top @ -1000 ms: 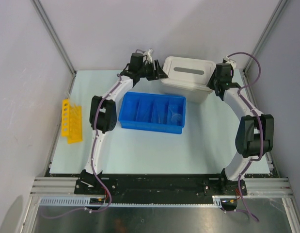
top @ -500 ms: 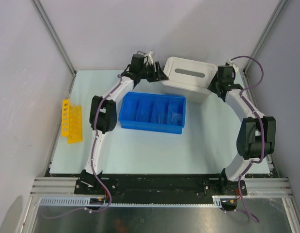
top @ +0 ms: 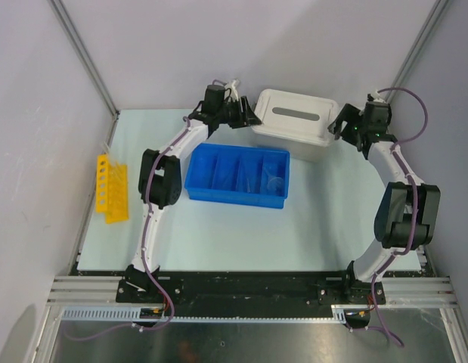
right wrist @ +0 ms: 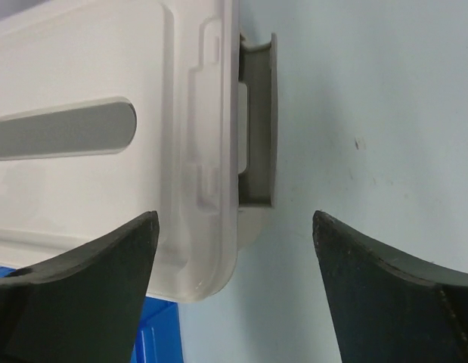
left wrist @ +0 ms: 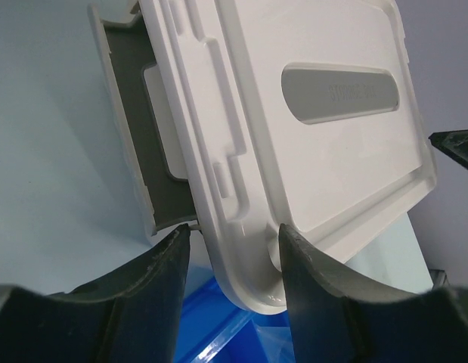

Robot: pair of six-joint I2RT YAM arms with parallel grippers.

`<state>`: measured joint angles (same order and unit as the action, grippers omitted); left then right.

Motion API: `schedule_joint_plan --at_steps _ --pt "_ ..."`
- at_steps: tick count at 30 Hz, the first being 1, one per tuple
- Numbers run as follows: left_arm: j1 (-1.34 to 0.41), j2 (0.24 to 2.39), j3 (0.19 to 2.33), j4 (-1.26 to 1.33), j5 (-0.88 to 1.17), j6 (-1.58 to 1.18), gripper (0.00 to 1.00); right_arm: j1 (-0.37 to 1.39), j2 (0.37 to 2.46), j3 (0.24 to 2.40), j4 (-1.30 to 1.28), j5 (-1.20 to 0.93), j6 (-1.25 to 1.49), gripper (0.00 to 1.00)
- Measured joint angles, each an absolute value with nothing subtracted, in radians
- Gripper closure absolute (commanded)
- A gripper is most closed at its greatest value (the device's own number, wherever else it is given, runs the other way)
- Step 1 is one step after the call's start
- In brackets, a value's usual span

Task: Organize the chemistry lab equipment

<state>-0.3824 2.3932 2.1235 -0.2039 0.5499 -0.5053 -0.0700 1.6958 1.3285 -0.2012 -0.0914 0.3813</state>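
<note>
A yellow rack (top: 111,187) lies at nine o'clock on the tabletop (top: 317,219). Next along, the left claw (left wrist: 234,231) straddles the left end of the white lid (left wrist: 317,159), half closed; whether it truly pinches I cannot tell. The blue tray (top: 235,199) sits mid-table with faint clear glassware (top: 274,182) in its right-hand sections (little else shows), about six o'clock from that claw. The tub (top: 311,150) stands at twelve o'clock. The right claw (right wrist: 234,219) gapes wide around its right end, touching nothing. Opening the tub looks like the step in hand; next the lid wants freeing and lifting.
</note>
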Motion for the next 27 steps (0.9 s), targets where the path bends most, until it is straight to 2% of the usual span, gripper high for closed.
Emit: schedule_joint_plan --at_steps 5,17,27 --pt "-0.382 2.393 2.123 -0.203 0.551 -0.508 0.45 -0.136 1.704 1.328 -0.128 -0.231 0.384 0.08" --pt "-0.382 2.39 2.112 -0.195 0.552 -0.508 0.45 -0.186 1.856 1.328 0.044 -0.472 0.448 0.14" --pt "-0.382 2.384 2.097 -0.181 0.552 -0.508 0.45 -0.188 1.91 1.328 0.139 -0.535 0.52 0.33"
